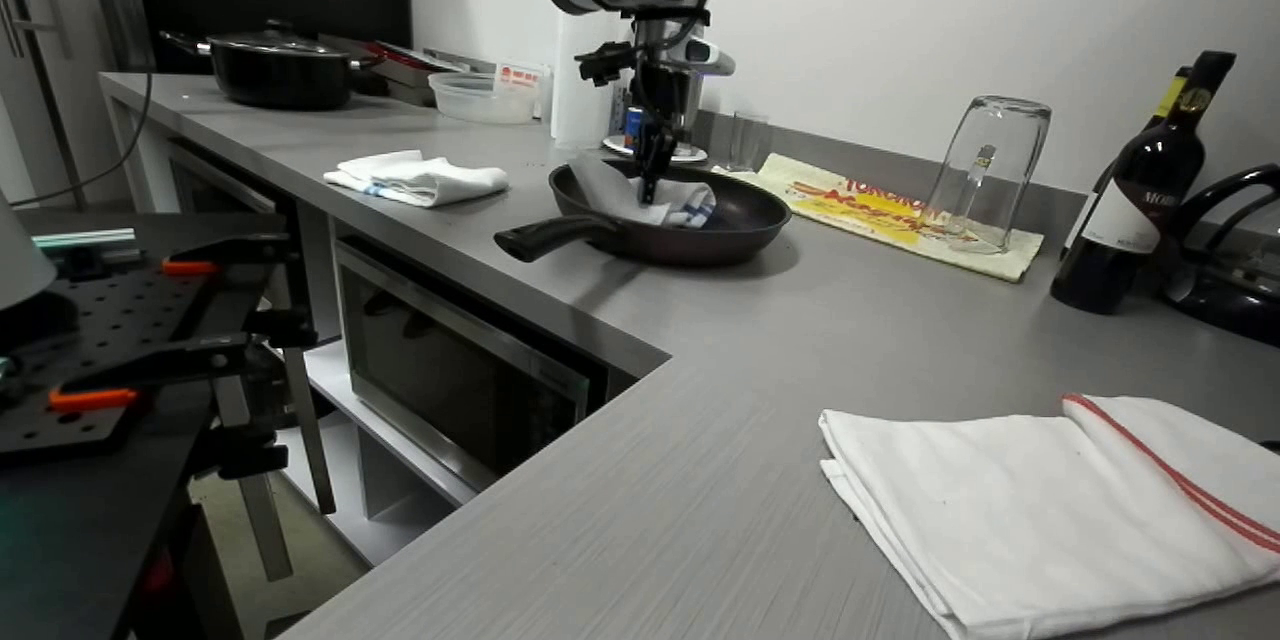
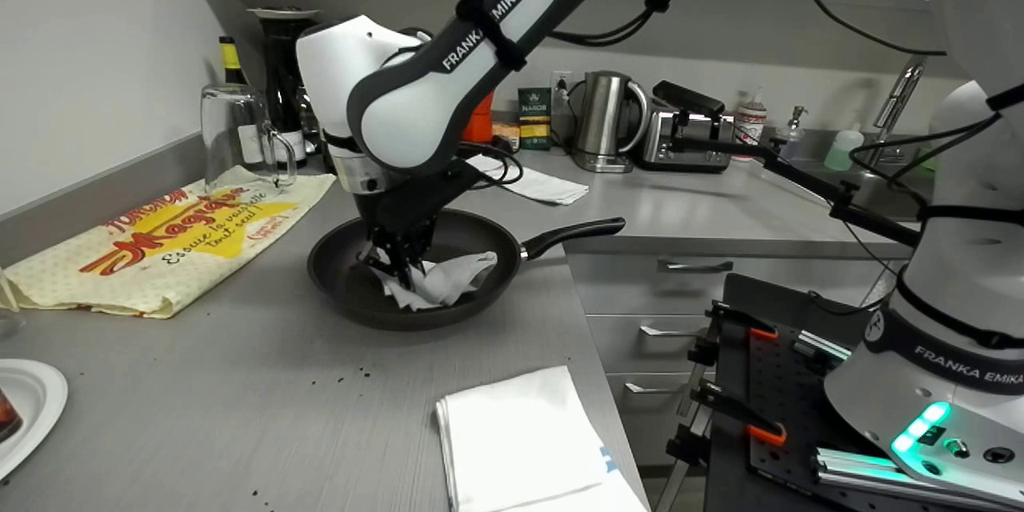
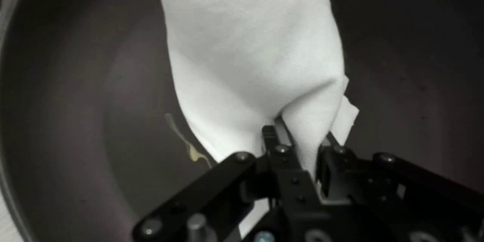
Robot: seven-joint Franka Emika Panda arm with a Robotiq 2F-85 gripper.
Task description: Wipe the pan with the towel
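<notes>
Jaws pinch white towel [image 3: 249, 45] inside dark pan [image 1: 700, 248].

At upper centre of the wrist view, soft, matt cloth was seen in the towel [image 3: 245, 45], its face smooth but lightly creased. The pan [image 3: 130, 79] beneath it was finished in a smooth coating with a faint sheen. On the gripper [image 3: 304, 140], at the bottom of that frame, dull surfaces were studded with shiny metal screw heads [image 3: 242, 156]. In an exterior view, the counter [image 1: 700, 480] at lower centre was streaked with a fine matt grain; at upper right, glossy glass was shown by the wine bottle [image 1: 1155, 168] and clear glass by the mug [image 1: 1015, 170].
</notes>
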